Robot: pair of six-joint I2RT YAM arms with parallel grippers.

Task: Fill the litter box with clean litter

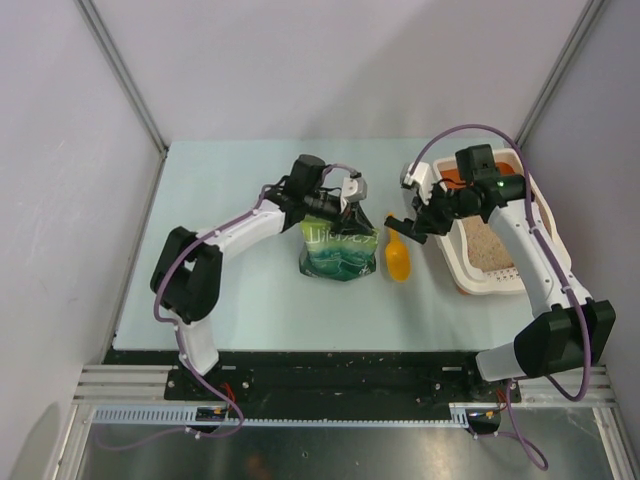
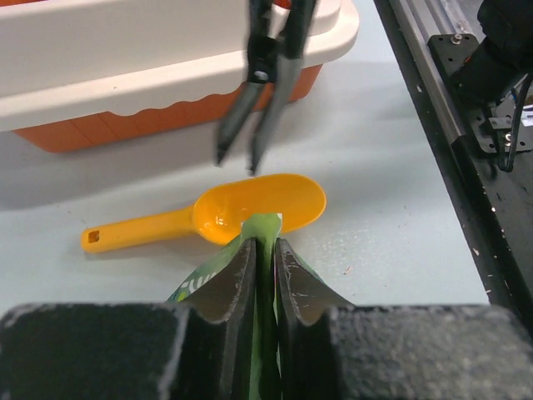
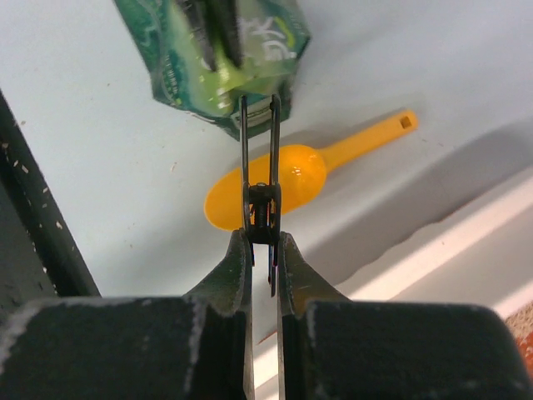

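**Top external: both pincers loaded, litter box at right of worktop**

Top external view has the litter box (image 1: 458,258) at the right side of the pale worktop (image 1: 250,180), long side running away from the arm bases. It is a long white tray with rounded corners and a raised rim. The outer wall below the rim is orange, and orange also shows at the far end. Part of the right arm crosses over it.

The clean litter (image 1: 490,248) sits inside the box toward the near end. It is pale beige and fine-grained, like sand.

The left pincer (image 2: 262,250) is clamped tight on the top edge of a green printed bag (image 2: 263,227), which stands on the worktop left of the box. The right pincer (image 3: 265,242) is closed on thin black scissors (image 3: 258,150), blades nearly together and pointing at the bag's upper corner. I cannot tell whether the tips touch the bag.

An orange scoop (image 1: 398,258) lies flat on the worktop between the bag and the box, bowl up, with the scissors above it.
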